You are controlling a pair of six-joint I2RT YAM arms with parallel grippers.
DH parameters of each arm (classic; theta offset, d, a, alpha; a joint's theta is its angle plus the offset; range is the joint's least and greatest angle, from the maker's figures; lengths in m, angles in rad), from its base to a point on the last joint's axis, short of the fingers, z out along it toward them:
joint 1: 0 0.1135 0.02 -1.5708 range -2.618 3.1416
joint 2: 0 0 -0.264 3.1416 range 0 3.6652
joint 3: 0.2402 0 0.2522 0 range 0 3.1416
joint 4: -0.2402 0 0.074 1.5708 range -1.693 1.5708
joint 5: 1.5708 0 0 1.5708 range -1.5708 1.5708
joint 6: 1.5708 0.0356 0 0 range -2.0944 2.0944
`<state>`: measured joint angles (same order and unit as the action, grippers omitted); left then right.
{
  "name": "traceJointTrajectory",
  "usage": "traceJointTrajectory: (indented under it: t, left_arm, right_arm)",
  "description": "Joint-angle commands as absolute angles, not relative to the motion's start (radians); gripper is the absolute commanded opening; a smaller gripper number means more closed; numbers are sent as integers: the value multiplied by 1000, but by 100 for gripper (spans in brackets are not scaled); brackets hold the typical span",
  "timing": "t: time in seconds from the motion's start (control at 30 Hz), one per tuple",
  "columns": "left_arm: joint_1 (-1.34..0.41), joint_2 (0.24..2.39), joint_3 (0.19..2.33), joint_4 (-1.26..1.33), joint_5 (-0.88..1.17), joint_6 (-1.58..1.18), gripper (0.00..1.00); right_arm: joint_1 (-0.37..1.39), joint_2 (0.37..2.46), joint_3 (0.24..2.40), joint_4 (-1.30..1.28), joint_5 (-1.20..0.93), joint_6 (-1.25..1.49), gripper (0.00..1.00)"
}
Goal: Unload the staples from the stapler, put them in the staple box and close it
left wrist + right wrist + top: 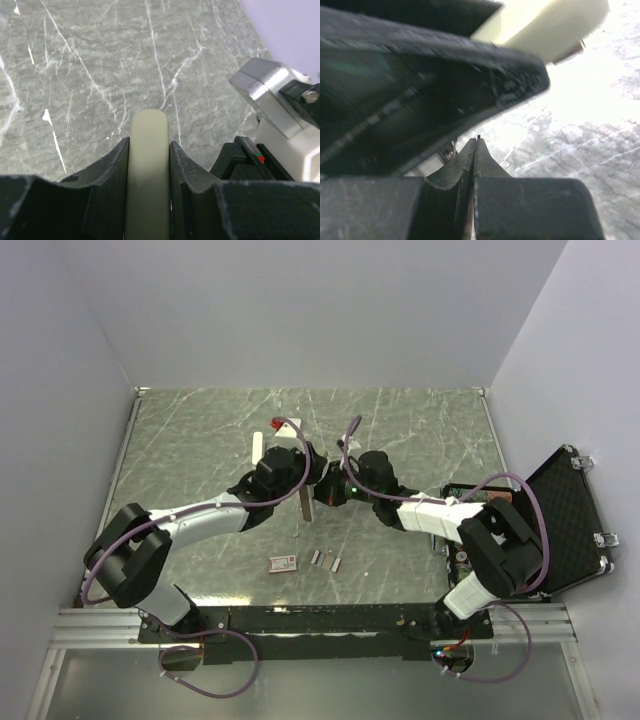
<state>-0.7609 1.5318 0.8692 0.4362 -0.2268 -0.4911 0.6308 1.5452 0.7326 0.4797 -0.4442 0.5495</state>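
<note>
My left gripper [296, 468] is shut on the cream stapler [258, 447] and holds it above the middle of the marble table. In the left wrist view the stapler's cream bar [147, 150] fills the gap of that gripper [149, 146]. My right gripper [326, 492] is shut, close against the stapler's right side. In its own view the right gripper [477, 142] has its jaws pressed together under the stapler [555, 30], with a tiny dark speck at the tips. Short silvery staples [316, 558] lie on the table near the front, with another strip [334, 562] beside them.
A small red-and-white box [283, 562] lies just left of the loose staples. An open black case [570, 525] stands at the table's right edge behind the right arm. Grey walls close in the table [420, 430] on three sides.
</note>
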Motion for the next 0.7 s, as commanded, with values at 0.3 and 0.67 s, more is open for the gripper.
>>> traceJointTrajectory:
  t: [0.3,0.67]
  left_arm:
    - [-762,1371,881,469,-258,-482,0]
    - [-761,1315,948,419,-307,-451,1]
  right_arm:
    - [560,1250,755,226,-396,419,0]
    - [653,1129,755,149,-578,455,0]
